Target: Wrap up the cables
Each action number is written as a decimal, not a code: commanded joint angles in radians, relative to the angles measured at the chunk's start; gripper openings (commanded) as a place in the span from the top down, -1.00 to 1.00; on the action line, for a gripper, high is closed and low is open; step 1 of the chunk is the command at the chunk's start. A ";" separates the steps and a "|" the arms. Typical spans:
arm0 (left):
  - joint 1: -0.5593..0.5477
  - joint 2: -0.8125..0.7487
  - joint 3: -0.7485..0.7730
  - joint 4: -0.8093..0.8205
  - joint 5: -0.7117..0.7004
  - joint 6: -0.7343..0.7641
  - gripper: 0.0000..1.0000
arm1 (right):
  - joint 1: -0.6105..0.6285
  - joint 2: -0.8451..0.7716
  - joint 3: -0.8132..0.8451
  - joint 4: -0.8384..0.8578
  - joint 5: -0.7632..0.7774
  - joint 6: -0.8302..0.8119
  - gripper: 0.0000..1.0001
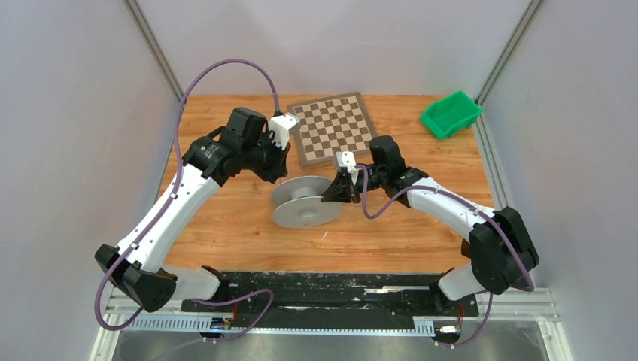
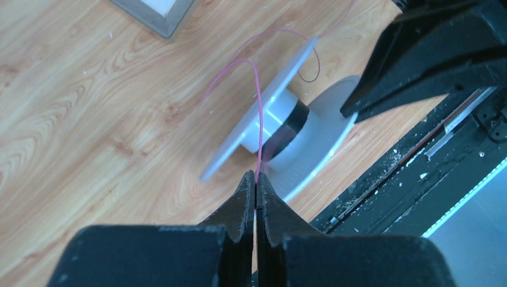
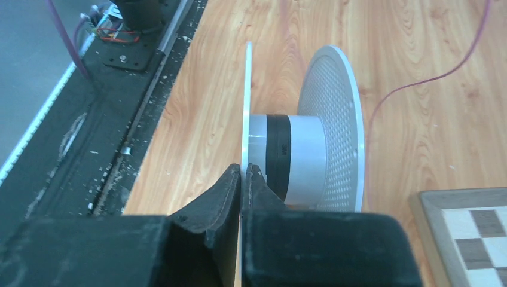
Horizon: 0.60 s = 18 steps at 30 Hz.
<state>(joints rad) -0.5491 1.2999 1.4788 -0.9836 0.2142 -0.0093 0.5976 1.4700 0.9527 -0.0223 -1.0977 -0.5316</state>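
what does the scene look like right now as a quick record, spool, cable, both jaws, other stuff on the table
spool: grey, on the table between the arms, discs standing upright, black band on the hub
cable: thin, pink, loops over one disc and runs down to the left jaws
left jaws: shut on the cable, just beside the spool
right jaws: shut on the edge of one spool disc
chessboard: flat, behind the spool
bin: green, far right corner
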 commanded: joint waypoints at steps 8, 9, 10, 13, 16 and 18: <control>-0.059 -0.024 0.073 -0.039 0.038 0.241 1.00 | -0.039 0.006 0.002 -0.076 -0.139 -0.255 0.83; -0.066 -0.024 0.070 -0.043 0.053 0.280 1.00 | -0.042 0.006 0.005 -0.080 -0.138 -0.255 0.76; -0.080 -0.028 0.066 -0.045 0.052 0.296 1.00 | -0.046 0.001 0.007 -0.082 -0.141 -0.251 0.69; -0.097 -0.034 0.046 -0.027 0.031 0.326 1.00 | -0.059 -0.017 0.032 -0.082 -0.147 -0.210 0.56; -0.098 -0.046 0.028 0.035 0.040 0.327 1.00 | -0.085 -0.039 0.064 -0.082 -0.171 -0.168 0.45; -0.098 -0.050 0.013 0.060 0.061 0.331 1.00 | -0.102 -0.058 0.085 -0.084 -0.166 -0.134 0.25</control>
<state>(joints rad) -0.6453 1.2915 1.5051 -0.9977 0.2382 0.2710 0.5282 1.4693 0.9619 -0.1158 -1.1961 -0.7071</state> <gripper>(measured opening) 0.007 0.295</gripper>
